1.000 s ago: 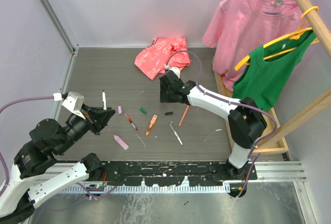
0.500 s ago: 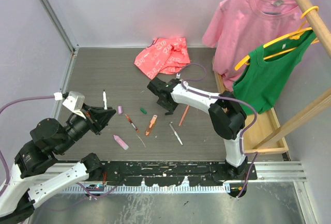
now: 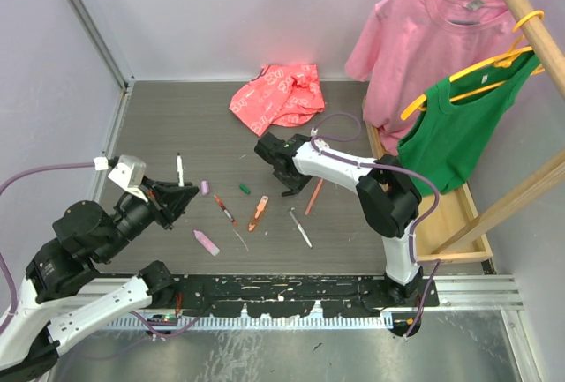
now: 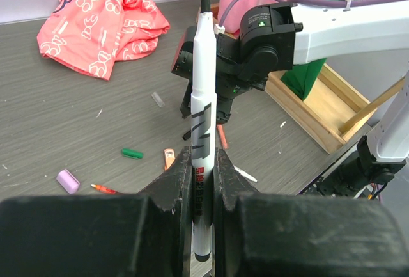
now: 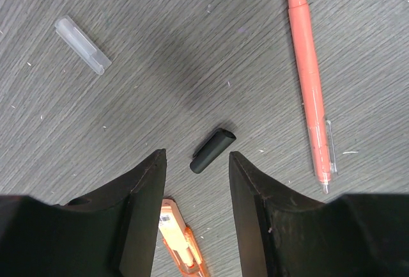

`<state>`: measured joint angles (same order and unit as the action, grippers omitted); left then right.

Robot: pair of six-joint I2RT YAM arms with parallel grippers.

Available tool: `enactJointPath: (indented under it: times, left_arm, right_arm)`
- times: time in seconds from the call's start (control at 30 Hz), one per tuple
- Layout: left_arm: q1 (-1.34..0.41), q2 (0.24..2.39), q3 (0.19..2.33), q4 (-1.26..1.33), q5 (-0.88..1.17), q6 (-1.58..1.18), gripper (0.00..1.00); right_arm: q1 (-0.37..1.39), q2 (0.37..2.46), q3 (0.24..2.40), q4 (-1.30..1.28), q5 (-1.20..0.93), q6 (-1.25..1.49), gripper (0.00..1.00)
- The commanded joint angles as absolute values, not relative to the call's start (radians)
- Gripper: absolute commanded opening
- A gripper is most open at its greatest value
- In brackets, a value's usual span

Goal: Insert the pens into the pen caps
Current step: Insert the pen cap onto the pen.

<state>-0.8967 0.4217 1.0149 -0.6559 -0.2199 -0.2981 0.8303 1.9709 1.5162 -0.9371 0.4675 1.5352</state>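
Left tool [image 4: 203, 187] clamps a white marker [image 4: 202, 117] upright; right tool [image 5: 195, 181], part-open, straddles the black cap [image 5: 213, 150]

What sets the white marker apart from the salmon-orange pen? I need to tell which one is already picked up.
The white marker is clamped upright in the left gripper; the salmon-orange pen lies flat on the table, untouched. The marker is white with a dark tip; the pen is salmon-orange. Both are slim, uncapped sticks.
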Motion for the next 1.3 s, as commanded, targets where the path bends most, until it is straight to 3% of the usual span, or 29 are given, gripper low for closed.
enactJointPath:
  times: [0.0, 0.77, 1.0, 1.27]
  left_arm:
    - [-0.895, 0.434, 1.023, -0.612, -0.210, -0.289, 0.00]
    - [-0.895, 0.426, 1.017, -0.616, -0.225, -0.290, 0.00]
    - [-0.895, 0.430, 1.015, -0.614, -0.223, -0.290, 0.00]
    - [-0.895, 0.429, 1.015, -0.613, -0.224, -0.289, 0.00]
  right_arm:
    - [0.831, 1.985, 1.524, -0.955, 0.505, 1.580, 0.50]
    - [0.833, 2.050, 1.494, -0.897, 0.419, 1.571, 0.47]
    - [0.834, 2.057, 1.482, -0.879, 0.417, 1.562, 0.39]
    - [0.834, 2.054, 1.465, -0.867, 0.423, 1.557, 0.22]
